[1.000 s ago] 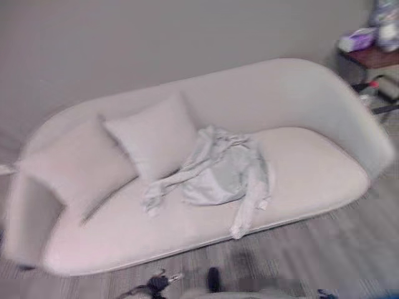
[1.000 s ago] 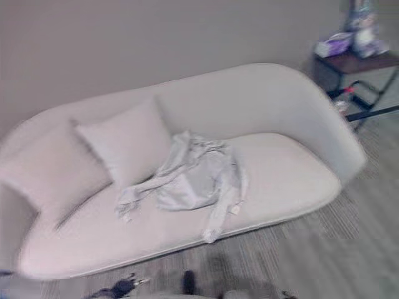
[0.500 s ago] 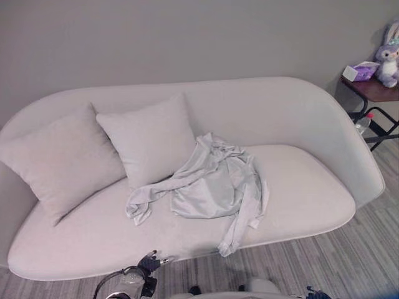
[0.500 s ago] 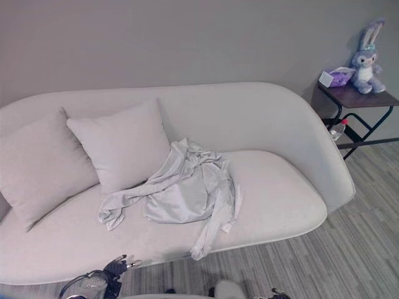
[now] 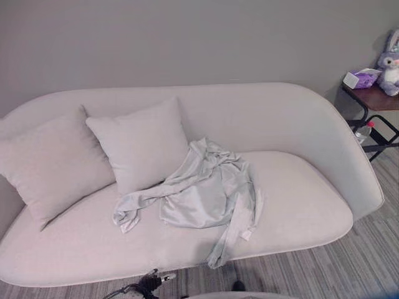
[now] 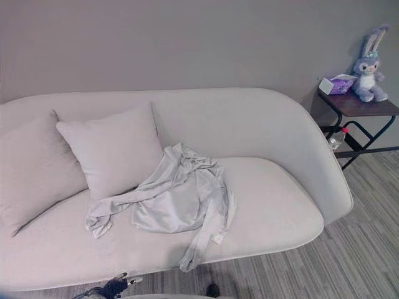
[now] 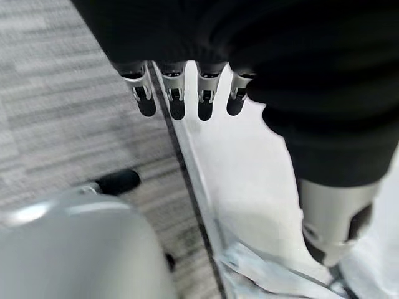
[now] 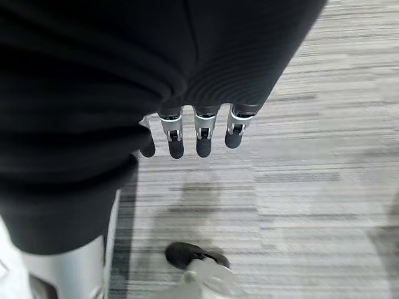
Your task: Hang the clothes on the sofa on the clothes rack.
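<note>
A pale grey-green garment [image 5: 202, 193] lies crumpled on the seat of the cream sofa [image 5: 299, 205]. One sleeve stretches toward the cushions and another [image 5: 225, 246] hangs over the front edge. No hand touches it. My left hand [image 7: 177, 103] hangs open with straight fingers beside the sofa's front edge, and a fold of pale cloth [image 7: 262, 274] shows past its thumb. My right hand [image 8: 198, 137] hangs open above the striped carpet, holding nothing.
Two cream cushions [image 5: 140, 143] [image 5: 50, 165] lean on the sofa's left half. To the right stands a dark side table [image 6: 358, 106] with a plush rabbit [image 6: 369, 65] and a tissue box [image 6: 336, 83], with a bottle [image 6: 336, 138] beneath. A grey wall stands behind, striped carpet in front.
The whole picture has shifted and steadied, so the camera moved. The garment lies as before on the seat. The left hand sits lower in the eye views.
</note>
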You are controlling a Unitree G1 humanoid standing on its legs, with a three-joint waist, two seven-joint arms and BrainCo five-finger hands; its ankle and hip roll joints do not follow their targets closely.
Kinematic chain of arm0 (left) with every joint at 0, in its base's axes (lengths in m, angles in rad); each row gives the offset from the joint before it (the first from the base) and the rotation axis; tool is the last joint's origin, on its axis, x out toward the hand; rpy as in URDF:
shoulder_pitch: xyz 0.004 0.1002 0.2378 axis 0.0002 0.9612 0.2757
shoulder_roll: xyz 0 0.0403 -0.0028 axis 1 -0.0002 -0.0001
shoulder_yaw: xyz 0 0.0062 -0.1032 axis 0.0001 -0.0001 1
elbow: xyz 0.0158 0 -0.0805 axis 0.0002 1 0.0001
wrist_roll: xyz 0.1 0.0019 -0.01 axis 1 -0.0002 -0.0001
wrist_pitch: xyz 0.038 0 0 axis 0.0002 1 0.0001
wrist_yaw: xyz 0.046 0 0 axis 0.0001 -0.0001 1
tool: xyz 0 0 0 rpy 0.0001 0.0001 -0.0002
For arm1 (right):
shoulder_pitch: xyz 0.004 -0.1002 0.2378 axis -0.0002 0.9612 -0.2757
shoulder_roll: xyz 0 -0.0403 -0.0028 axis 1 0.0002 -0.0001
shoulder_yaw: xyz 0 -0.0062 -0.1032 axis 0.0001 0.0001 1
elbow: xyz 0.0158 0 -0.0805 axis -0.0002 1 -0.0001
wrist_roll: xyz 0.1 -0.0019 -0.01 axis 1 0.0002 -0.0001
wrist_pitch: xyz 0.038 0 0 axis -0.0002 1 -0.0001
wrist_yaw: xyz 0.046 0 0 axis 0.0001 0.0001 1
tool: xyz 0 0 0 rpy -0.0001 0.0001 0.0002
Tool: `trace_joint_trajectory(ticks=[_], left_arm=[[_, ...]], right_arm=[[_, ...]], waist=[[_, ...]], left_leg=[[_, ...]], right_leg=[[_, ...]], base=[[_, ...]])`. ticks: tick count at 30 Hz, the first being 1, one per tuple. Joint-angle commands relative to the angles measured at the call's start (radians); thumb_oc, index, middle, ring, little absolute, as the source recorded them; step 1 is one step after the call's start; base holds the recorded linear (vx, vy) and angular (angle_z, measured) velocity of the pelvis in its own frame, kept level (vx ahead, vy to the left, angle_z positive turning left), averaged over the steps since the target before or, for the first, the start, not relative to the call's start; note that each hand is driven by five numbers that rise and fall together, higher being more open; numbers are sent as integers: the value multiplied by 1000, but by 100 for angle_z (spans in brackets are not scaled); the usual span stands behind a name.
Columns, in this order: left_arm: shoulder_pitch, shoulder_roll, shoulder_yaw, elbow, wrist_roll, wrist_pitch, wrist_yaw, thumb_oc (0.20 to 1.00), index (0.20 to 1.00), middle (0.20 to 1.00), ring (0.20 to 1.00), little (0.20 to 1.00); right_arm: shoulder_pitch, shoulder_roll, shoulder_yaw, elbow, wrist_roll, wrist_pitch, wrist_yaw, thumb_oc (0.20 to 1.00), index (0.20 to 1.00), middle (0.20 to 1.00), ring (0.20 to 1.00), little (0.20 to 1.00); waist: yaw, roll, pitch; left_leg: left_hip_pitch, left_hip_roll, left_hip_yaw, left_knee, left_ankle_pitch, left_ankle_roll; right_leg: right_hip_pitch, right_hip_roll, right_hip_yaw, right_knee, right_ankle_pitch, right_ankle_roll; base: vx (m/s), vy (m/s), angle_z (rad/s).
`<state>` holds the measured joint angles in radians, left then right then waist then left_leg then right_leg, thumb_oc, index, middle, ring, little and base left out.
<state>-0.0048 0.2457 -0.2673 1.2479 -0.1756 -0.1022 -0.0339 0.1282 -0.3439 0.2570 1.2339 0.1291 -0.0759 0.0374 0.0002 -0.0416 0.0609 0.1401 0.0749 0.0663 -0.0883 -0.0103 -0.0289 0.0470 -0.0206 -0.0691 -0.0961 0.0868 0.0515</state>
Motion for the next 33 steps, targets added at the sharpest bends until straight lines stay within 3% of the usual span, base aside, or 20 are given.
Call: trace_joint_trajectory(ticks=[1,4,6,7,8,9,10,11,14,16,18,20,21,24,27,28,30,33], left_arm=[[-76,7,6,-19,-31,-21,12,1000,1000,1000,1000,1000],[-88,6,-10,-33,-37,-26,18,1000,1000,1000,1000,1000],[-88,5,-18,-46,-42,-29,18,1000,1000,1000,1000,1000],[-87,5,-19,-46,-42,-29,18,1000,1000,1000,1000,1000],[-87,8,-32,-56,-37,-31,20,1000,1000,1000,1000,1000],[-77,12,-33,-46,-19,-26,22,1000,1000,1000,1000,1000],[-81,8,-43,-46,-12,-29,19,1000,1000,1000,1000,1000],[-81,7,-43,-46,-12,-29,19,1000,1000,1000,1000,1000],[-76,28,-40,-64,7,-35,18,1000,1000,1000,1000,1000],[-76,28,-40,-64,7,-35,18,1000,1000,1000,1000,1000],[-71,45,-20,-50,16,-30,18,1000,1000,1000,1000,1000],[-67,48,-14,-49,17,-28,18,1000,1000,1000,1000,1000],[-61,58,-8,-63,15,-28,17,1000,1000,1000,1000,1000],[-66,72,-9,-84,13,-31,18,1000,1000,1000,1000,1000],[-83,78,-3,-92,-15,-35,23,1000,1000,1000,1000,1000],[-95,81,-3,-95,-31,-38,29,1000,1000,1000,1000,1000],[-109,80,-27,-109,-11,-28,24,1000,1000,1000,1000,1000],[-103,80,-27,-171,-56,-47,24,1000,1000,1000,1000,1000]], right_arm=[[-23,-29,-23,-2,51,-15,-7,1000,1000,1000,1000,1000],[-30,-43,-33,-9,71,-17,-11,1000,1000,1000,1000,1000],[-26,-53,-47,-26,83,-17,-14,1000,1000,1000,1000,1000],[-25,-53,-47,-27,83,-17,-14,1000,1000,1000,1000,1000],[-26,-63,-55,-49,90,-21,-19,1000,1000,1000,1000,1000],[-27,-76,-46,-50,72,-16,-10,1000,1000,1000,1000,1000],[-25,-82,-58,-60,69,-21,-18,1000,1000,1000,1000,1000],[-25,-82,-58,-60,69,-21,-18,1000,1000,1000,1000,1000],[-41,-104,-66,-113,41,-22,-20,1000,1000,1000,1000,1000],[-41,-104,-66,-113,41,-22,-20,1000,1000,1000,1000,1000],[-57,-110,-59,-139,26,-20,-24,1000,1000,1000,1000,1000],[-56,-115,-61,-155,19,-20,-21,1000,1000,1000,1000,1000],[-46,-127,-59,-188,8,-21,-16,1000,1000,1000,1000,1000],[-31,-140,-53,-224,-1,-22,-15,1000,1000,1000,1000,1000],[-36,-137,-45,-209,0,-22,-14,1000,1000,1000,1000,1000],[-37,-137,-42,-198,1,-21,-14,1000,1000,1000,1000,1000],[-11,-141,-33,-159,-12,-11,-9,1000,1000,1000,1000,1000],[20,-114,-60,-106,12,-18,-11,1000,1000,1000,1000,1000]], waist=[[-11,-43,34],[-15,-49,66],[-9,-50,63],[-8,-50,65],[1,-33,63],[-1,-14,50],[-11,8,45],[-11,8,45],[-13,14,38],[-12,14,38],[5,14,42],[7,16,45],[3,20,59],[-8,18,74],[-18,12,87],[-25,4,95],[-44,-7,96],[-51,-19,83]], left_leg=[[-108,-92,-3,230,-62,-25],[-213,-70,-9,345,-27,-38],[-255,-30,0,273,-21,-32],[-251,-30,1,270,-21,-32],[-292,10,-11,182,63,-51],[-250,24,1,98,59,-59],[-242,16,4,62,81,-63],[-242,16,4,61,81,-63],[-215,-23,34,18,73,-46],[-214,-23,35,18,72,-45],[-187,-66,52,1,52,-18],[-179,-74,53,1,46,-11],[-164,-81,51,1,37,-4],[-149,-78,42,1,25,-7],[-142,-67,38,1,21,-17],[-134,-65,34,1,15,-20],[-121,-70,6,1,-2,-24],[-112,-41,0,1,-6,-38]], right_leg=[[-14,1,42,42,-62,45],[-15,-16,32,53,-72,36],[5,-34,26,35,-83,49],[9,-34,26,34,-84,49],[16,-38,24,22,-98,56],[22,-41,21,23,-121,66],[18,-55,24,27,-123,73],[18,-56,24,27,-123,74],[-27,-114,61,63,-109,99],[-27,-115,63,64,-109,99],[-69,-155,78,135,-78,118],[-85,-160,81,178,-71,120],[-127,-154,99,267,-50,116],[-177,-130,116,282,-39,108],[-225,-104,114,223,-15,109],[-246,-92,97,152,8,116],[-198,-72,125,26,-2,124],[-172,-39,144,9,13,111]], base=[[26,-111,3],[-13,-10,26],[150,81,30],[236,150,15],[246,180,-4],[354,327,-12],[211,219,-22],[158,233,-29],[135,239,-30],[77,133,-55],[146,206,-43],[79,114,-10],[60,93,-17],[69,-13,-7],[56,-99,14],[156,-227,22],[172,-199,36],[109,-215,79]])
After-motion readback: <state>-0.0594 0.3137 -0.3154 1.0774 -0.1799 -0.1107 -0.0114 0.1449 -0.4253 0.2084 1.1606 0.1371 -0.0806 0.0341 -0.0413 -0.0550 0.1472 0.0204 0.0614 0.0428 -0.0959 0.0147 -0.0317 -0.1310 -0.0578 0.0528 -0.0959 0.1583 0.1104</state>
